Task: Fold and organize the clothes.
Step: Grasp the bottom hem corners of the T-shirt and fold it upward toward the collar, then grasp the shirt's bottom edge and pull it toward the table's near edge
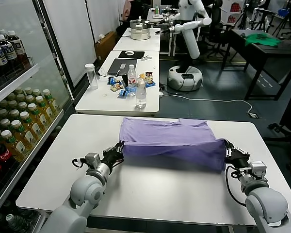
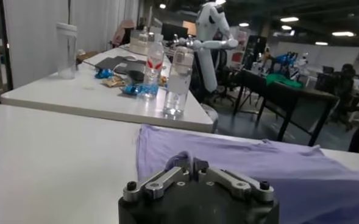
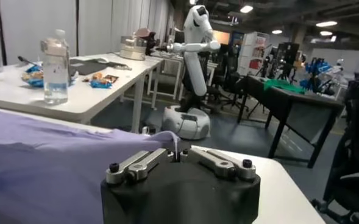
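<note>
My left hand (image 1: 120, 147) and right hand (image 1: 228, 148) pinch the folded purple T-shirt's (image 1: 174, 141) near corners. It lies on the white worktop (image 1: 160, 191).

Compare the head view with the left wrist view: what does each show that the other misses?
Head view only: both ends of the folded lavender T-shirt, the right gripper at its right end, and the drinks shelves. Left wrist view only: a close look at the left gripper against the shirt's edge. Both: the shirt, the left gripper, the white table and the water bottle behind.
</note>
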Controlling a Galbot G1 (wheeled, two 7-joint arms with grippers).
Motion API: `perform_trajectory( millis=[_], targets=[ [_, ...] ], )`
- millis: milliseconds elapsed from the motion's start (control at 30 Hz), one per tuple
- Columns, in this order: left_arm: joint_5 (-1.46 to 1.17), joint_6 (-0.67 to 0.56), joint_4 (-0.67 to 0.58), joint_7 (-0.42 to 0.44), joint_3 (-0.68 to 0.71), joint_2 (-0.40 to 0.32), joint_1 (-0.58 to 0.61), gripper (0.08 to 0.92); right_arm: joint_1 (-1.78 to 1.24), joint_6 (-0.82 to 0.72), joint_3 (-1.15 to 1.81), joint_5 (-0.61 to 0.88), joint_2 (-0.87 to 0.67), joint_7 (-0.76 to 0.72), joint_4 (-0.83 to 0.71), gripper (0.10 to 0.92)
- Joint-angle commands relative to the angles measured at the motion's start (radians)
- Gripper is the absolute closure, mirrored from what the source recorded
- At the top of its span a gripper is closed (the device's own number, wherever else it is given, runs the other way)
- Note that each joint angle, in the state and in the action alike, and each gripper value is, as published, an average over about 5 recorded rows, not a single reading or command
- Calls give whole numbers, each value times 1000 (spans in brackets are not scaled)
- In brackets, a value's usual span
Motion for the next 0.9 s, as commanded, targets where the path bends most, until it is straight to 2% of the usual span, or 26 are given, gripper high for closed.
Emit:
perform_trajectory(
  millis=[33,267,467,633,767,900],
  targets=[
    [30,-2,55,0,15,-18,-34,699,62,8,-70,-123,3,-33,-85,825],
    [62,-9,-1,-5,-1,-19,28,500,-20,49,-35,-138,29,-25,-17,619],
    [80,-12,2,-8,5,-29,57,327,-74,55,13,-105,38,48,16,446],
    [108,-10,46,-16,25,-57,32,202,-133,-49,43,-22,54,68,48,307],
    [138,-9,95,-29,39,-74,8,179,-160,-143,34,23,71,76,29,226],
    [189,-6,135,-44,51,-81,-6,177,-151,-163,14,73,95,94,-20,205]
  ],
)
